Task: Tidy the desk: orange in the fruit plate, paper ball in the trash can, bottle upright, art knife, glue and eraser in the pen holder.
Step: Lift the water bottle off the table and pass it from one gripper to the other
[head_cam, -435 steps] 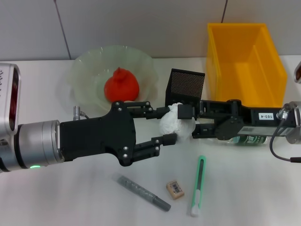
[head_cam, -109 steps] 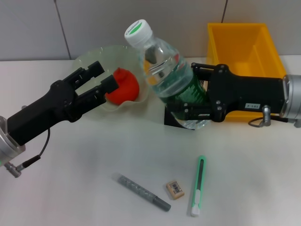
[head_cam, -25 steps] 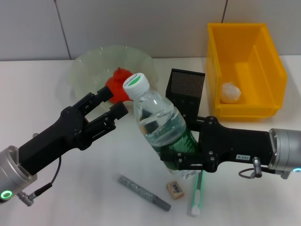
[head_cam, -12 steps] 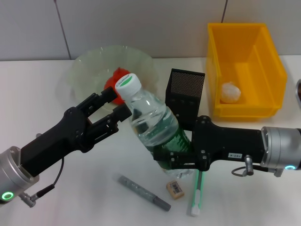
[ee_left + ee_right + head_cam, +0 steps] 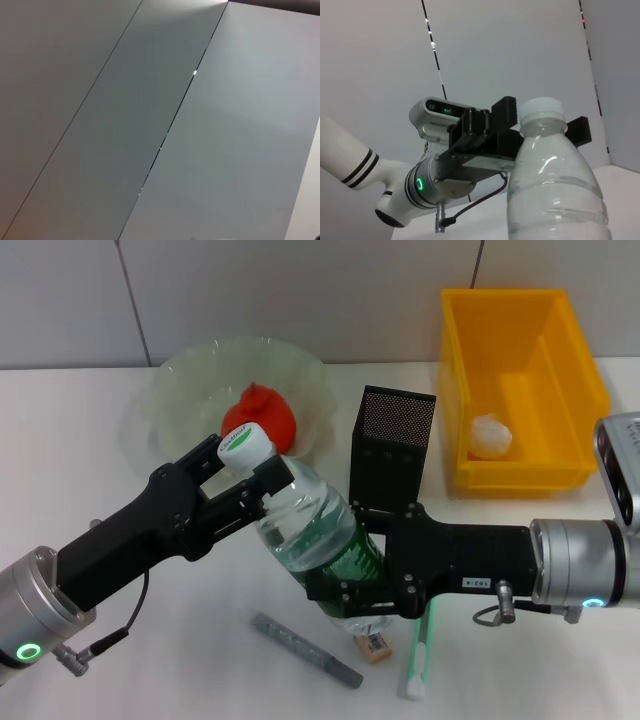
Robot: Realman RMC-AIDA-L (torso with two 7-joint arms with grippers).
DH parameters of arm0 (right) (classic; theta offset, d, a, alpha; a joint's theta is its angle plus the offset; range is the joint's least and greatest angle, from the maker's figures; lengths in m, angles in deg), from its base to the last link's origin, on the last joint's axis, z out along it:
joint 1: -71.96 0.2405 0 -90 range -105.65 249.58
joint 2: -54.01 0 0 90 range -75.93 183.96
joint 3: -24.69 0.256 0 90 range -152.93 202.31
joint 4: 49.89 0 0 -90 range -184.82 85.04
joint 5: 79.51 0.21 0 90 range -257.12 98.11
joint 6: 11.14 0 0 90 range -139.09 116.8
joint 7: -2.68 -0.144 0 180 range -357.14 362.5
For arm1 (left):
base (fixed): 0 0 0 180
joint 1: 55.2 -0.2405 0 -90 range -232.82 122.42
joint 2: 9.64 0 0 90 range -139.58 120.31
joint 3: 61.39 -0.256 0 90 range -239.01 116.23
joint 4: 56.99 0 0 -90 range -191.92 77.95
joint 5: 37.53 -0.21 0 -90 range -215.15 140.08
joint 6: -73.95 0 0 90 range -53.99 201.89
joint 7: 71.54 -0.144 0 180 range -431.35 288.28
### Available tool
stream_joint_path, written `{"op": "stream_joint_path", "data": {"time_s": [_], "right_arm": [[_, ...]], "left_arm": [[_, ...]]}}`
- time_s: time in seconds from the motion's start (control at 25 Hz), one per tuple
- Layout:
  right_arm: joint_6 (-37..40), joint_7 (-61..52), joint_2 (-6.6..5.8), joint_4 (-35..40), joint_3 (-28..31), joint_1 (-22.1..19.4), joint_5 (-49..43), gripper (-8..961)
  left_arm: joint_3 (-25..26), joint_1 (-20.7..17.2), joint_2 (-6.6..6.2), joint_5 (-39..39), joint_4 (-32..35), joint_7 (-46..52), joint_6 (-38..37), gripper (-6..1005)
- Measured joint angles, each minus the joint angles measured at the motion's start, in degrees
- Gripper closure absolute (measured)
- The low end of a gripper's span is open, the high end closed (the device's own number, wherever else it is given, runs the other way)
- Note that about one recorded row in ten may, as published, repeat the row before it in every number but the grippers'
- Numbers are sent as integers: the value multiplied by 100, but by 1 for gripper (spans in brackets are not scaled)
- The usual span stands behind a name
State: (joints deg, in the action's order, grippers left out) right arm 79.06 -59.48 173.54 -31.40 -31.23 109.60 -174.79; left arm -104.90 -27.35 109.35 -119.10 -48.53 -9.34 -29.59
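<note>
A clear bottle (image 5: pixel 310 530) with a green label and a white-green cap leans toward the left above the table. My right gripper (image 5: pixel 345 592) is shut on its lower body. My left gripper (image 5: pixel 240 465) is open, with one finger on each side of the cap; the right wrist view shows the same, the left gripper (image 5: pixel 542 122) flanking the top of the bottle (image 5: pixel 555 190). The orange (image 5: pixel 258 418) lies in the glassy fruit plate (image 5: pixel 195 375). The paper ball (image 5: pixel 492 436) sits in the yellow trash can (image 5: pixel 520 315). The grey glue stick (image 5: pixel 305 650), eraser (image 5: pixel 373 644) and green art knife (image 5: pixel 418 660) lie on the table near the front.
The black mesh pen holder (image 5: pixel 393 445) stands upright just behind the right gripper. The left wrist view shows only grey wall panels. The eraser is partly covered by the bottle's base.
The right gripper has carried the bottle left and lower. The cap now sits between the left gripper's fingers, which stayed near the plate.
</note>
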Motion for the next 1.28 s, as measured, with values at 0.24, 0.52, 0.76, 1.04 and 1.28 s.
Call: {"op": "stream_joint_path", "data": {"time_s": [0.24,0.52,0.76,1.04,1.28], "right_arm": [[3,2,7,-3,-6,4,12,188],[3,2,9,-3,-7,-1,18,187],[17,12,9,-3,-7,-3,19,187],[28,97,9,-94,-1,0,19,187],[33,103,9,-117,-1,3,20,186]], "left_arm": [[0,-1,2,-15,-20,-34,33,299],[0,-47,-4,-17,-20,-45,43,301],[-21,-51,-7,-17,-20,-62,45,303],[-61,-49,-8,-17,-20,-117,50,305],[-93,-10,-13,-17,-19,-120,89,307]]}}
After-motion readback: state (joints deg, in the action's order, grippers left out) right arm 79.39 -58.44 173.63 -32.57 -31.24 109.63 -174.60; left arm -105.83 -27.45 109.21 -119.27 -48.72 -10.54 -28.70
